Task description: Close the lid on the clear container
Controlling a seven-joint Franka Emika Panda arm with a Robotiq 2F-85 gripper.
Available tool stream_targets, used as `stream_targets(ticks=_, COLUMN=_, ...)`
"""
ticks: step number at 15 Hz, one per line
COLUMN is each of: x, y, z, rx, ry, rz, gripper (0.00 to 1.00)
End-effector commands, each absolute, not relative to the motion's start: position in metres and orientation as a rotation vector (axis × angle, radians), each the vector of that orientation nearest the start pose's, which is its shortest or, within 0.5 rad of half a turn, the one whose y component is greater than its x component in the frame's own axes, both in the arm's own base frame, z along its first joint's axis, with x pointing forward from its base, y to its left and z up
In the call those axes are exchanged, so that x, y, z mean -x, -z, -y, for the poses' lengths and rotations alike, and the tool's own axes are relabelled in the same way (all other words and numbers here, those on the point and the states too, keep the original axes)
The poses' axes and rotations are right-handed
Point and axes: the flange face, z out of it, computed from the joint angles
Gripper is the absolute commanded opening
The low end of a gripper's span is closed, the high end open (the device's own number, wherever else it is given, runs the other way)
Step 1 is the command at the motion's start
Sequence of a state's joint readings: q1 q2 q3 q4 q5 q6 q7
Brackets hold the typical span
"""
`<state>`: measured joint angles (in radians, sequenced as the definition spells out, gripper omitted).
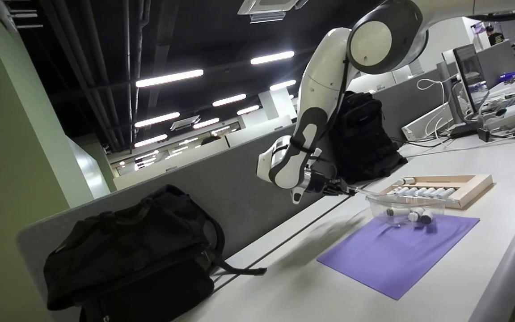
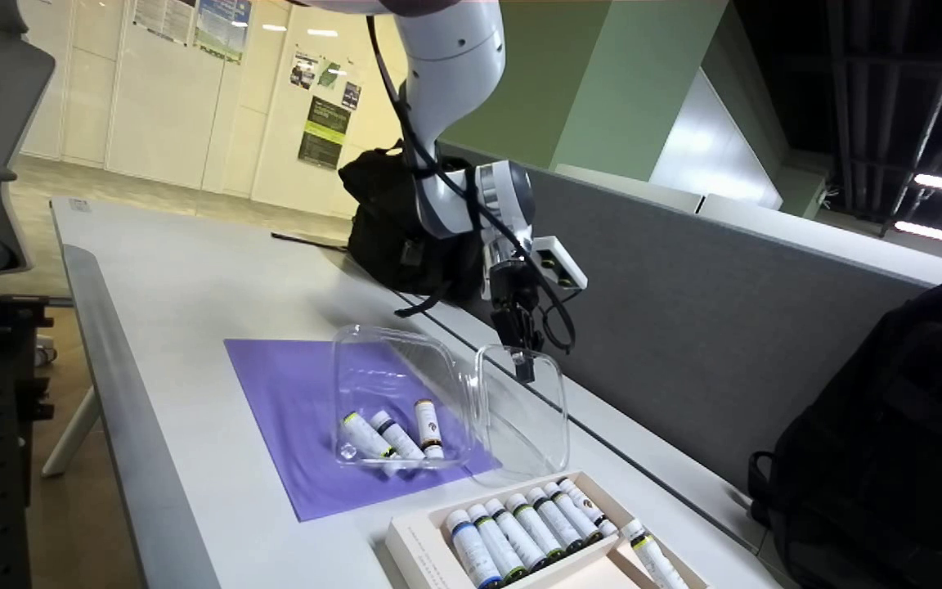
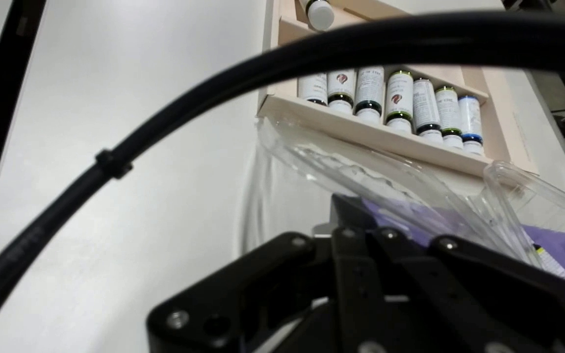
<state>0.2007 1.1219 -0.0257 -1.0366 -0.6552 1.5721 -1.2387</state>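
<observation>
The clear container (image 2: 396, 334) stands on the purple mat with a few small white-labelled tubes inside; it also shows in an exterior view (image 1: 405, 203) and at the right of the wrist view (image 3: 547, 206). Its see-through lid (image 2: 524, 433) is swung open, hinged on the container's side and tilted outward over the white table; the lid also shows in the wrist view (image 3: 385, 181). My gripper (image 2: 525, 372) is shut, its fingertips at the lid's outer part; they show in the wrist view (image 3: 353, 213) too. Whether they touch the lid is unclear. Nothing is seen between them.
A beige tray (image 2: 415, 550) with several tubes stands beside the lid and container. The purple mat (image 1: 391, 264) lies under the container. A grey partition (image 2: 684, 278) runs behind the arm. Black backpacks (image 1: 132, 255) stand on the table. A black cable (image 3: 199, 113) crosses the wrist view.
</observation>
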Motion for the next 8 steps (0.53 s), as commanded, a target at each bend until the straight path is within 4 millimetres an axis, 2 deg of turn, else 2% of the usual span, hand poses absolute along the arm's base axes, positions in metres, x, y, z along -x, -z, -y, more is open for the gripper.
stream_targets(ticks=1, x=-0.726, y=-0.142, z=-0.064, rx=-1.807, ry=1.122, rz=-1.87, gripper=0.0)
stream_targets(ticks=8, x=-0.719, y=-0.156, z=-0.063, rx=-1.862, ry=1.279, rz=-1.834, gripper=0.0)
